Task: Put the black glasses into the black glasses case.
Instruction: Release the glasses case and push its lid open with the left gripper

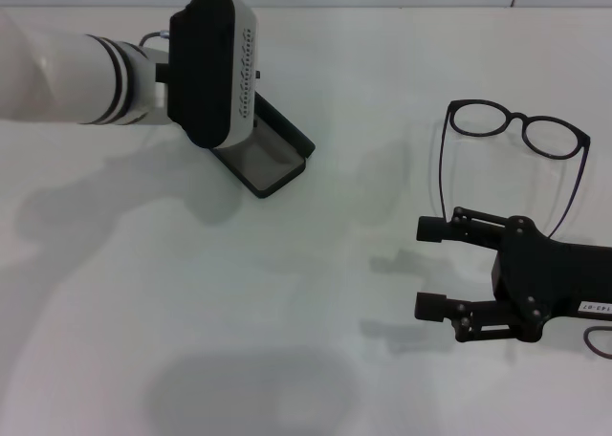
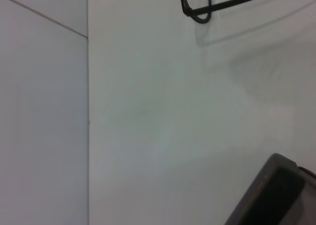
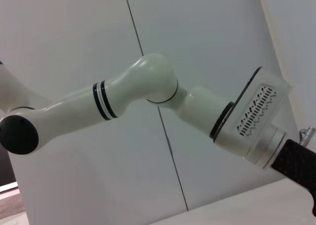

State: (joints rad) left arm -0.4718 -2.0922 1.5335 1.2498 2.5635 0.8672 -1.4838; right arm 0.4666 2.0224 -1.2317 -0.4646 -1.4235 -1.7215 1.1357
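Right gripper [image 1: 432, 268] hovers over a white table [image 1: 287, 340], its two black fingers spread apart and grasping nothing.

Its fingers point toward the robot's left, and the black arm body runs off the right edge of the head view. Just beyond it lie the black glasses [image 1: 516, 130], lenses farthest from the robot, temple arms unfolded and stretching back toward the gripper; one temple ends beside the upper finger. Well apart, at far left, the white left arm reaches in level above the table, its wrist housing covering much of the black glasses case [image 1: 273, 159], which lies open showing grey lining with nothing visible inside. Whether the left gripper is spread or closed cannot be told.
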